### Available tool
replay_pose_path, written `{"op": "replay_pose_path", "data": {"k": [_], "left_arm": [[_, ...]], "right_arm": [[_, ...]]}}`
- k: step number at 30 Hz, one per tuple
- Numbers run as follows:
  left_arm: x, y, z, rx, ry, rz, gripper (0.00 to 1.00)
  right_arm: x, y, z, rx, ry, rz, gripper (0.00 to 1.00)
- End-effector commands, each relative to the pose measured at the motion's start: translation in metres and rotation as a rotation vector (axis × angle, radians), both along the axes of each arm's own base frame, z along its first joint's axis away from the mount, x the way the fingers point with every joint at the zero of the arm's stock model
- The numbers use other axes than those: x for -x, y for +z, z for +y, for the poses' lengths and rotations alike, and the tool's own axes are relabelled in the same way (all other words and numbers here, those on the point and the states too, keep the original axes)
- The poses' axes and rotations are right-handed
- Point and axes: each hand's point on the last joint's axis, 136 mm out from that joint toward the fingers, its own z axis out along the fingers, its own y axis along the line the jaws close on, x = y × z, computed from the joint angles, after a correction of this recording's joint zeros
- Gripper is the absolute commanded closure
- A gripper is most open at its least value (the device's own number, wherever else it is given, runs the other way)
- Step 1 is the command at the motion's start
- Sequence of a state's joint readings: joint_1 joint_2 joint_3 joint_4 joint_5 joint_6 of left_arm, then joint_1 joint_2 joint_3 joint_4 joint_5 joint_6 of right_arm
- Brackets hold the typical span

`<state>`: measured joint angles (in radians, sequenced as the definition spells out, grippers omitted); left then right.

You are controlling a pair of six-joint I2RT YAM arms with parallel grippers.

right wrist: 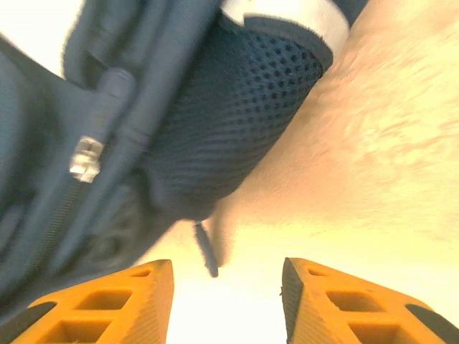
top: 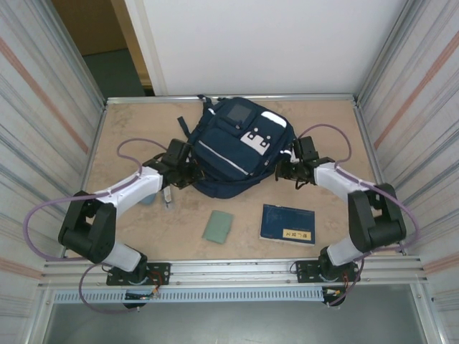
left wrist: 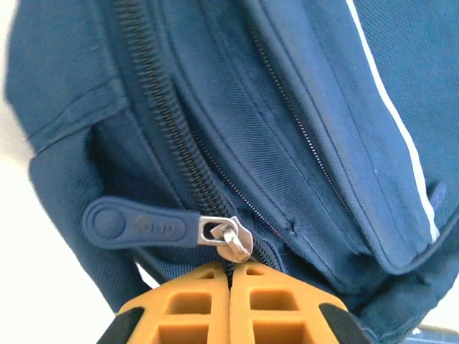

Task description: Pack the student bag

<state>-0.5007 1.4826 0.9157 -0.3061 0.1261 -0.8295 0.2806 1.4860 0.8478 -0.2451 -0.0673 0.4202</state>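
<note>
The student bag (top: 237, 147), navy with thin white stripes and a white buckle patch, lies in the middle of the table. My left gripper (top: 188, 172) is at its left side. In the left wrist view the left gripper (left wrist: 231, 269) is shut, its tips pressed together just under the metal zipper slider (left wrist: 233, 242) with its blue pull tab (left wrist: 136, 223). I cannot tell whether fabric is pinched. My right gripper (top: 281, 170) is at the bag's right side. The right gripper (right wrist: 228, 276) is open by the mesh side pocket (right wrist: 244, 122), and a thin dark cord (right wrist: 206, 251) hangs between its fingers, untouched.
A flat dark blue book (top: 287, 223) with a yellow label lies near the front right. A small green pad (top: 218, 226) lies at front centre. A pale blue item (top: 147, 199) is partly under the left arm. Corrugated walls close in both sides.
</note>
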Motion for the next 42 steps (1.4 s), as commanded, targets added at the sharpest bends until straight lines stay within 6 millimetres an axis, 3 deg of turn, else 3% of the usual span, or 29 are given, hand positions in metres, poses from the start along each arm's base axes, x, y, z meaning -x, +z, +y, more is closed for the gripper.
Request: {"op": "replay_pose_path", "data": {"k": [1, 5, 7, 9, 11, 16, 21, 23, 25, 29, 32, 34, 37, 39, 42], "left_arm": [[0.012, 0.005, -0.026, 0.049, 0.041, 0.002, 1.0], [0.022, 0.019, -0.069, 0.094, -0.026, -0.049, 0.98], [0.024, 0.028, -0.085, 0.097, -0.086, -0.078, 0.86], [0.025, 0.036, -0.093, 0.106, -0.143, -0.099, 0.74], [0.031, 0.041, -0.091, 0.102, -0.182, -0.108, 0.65], [0.045, 0.063, -0.066, 0.02, -0.272, -0.236, 0.51], [0.049, 0.066, -0.035, -0.011, -0.346, -0.291, 0.49], [0.051, 0.068, -0.033, 0.044, -0.411, -0.337, 0.5], [0.054, 0.068, -0.036, 0.099, -0.483, -0.382, 0.5], [0.059, 0.059, -0.04, 0.102, -0.582, -0.377, 0.5], [0.061, 0.047, -0.044, 0.1, -0.619, -0.35, 0.5], [0.06, 0.042, -0.047, 0.107, -0.628, -0.338, 0.5], [0.058, 0.03, -0.049, 0.101, -0.636, -0.299, 0.5], [0.055, 0.026, -0.05, 0.095, -0.635, -0.288, 0.5], [0.052, 0.024, -0.051, 0.087, -0.649, -0.297, 0.5]], "right_arm": [[0.012, 0.028, -0.02, 0.017, -0.111, -0.051, 0.55], [0.025, 0.049, -0.013, -0.047, -0.079, -0.091, 0.53], [0.03, 0.056, -0.003, -0.086, -0.029, -0.081, 0.53], [0.038, 0.064, 0.02, -0.138, 0.101, -0.073, 0.53], [0.048, 0.071, 0.043, -0.123, 0.257, -0.087, 0.53], [0.074, 0.087, 0.098, -0.076, 0.664, -0.179, 0.53], [0.086, 0.073, 0.143, 0.059, 1.005, -0.288, 0.51], [0.098, 0.062, 0.165, 0.11, 1.188, -0.309, 0.44], [0.103, 0.049, 0.179, 0.175, 1.312, -0.339, 0.44], [0.09, 0.032, 0.191, 0.24, 1.336, -0.317, 0.44], [0.092, 0.014, 0.197, 0.275, 1.386, -0.302, 0.44], [0.092, 0.005, 0.198, 0.285, 1.401, -0.287, 0.53], [0.093, 0.001, 0.196, 0.286, 1.41, -0.296, 0.78], [0.093, 0.001, 0.194, 0.299, 1.411, -0.337, 0.83], [0.094, 0.004, 0.19, 0.311, 1.412, -0.373, 0.99]]}}
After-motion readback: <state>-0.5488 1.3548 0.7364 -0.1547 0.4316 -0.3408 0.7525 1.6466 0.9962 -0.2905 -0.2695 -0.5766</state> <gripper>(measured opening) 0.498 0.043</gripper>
